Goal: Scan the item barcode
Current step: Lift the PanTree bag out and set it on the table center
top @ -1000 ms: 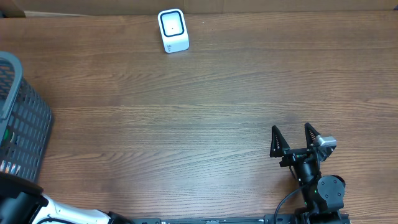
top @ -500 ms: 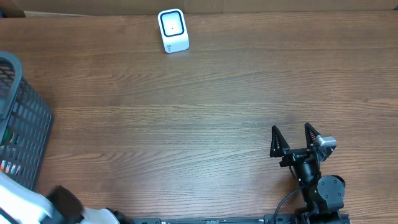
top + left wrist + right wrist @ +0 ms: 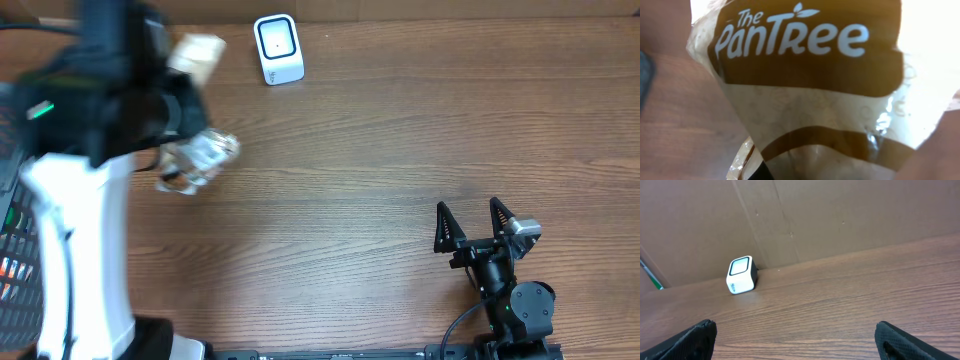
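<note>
The crinkly clear plastic packet [image 3: 805, 105] carries a brown band with "The PanTree" in white lettering, a second brown curve lower down and pale contents showing through. It fills the left wrist view, right up against the camera. The left gripper [image 3: 178, 112], blurred in the overhead view, is clamped on this packet, which sticks out on either side of it above the brown wooden table [image 3: 380, 150]. The small white box-shaped barcode scanner [image 3: 278, 49] stands near the left gripper, to its upper right. The right gripper [image 3: 470, 222] has its fingers spread wide with nothing between them, well apart from the packet.
</note>
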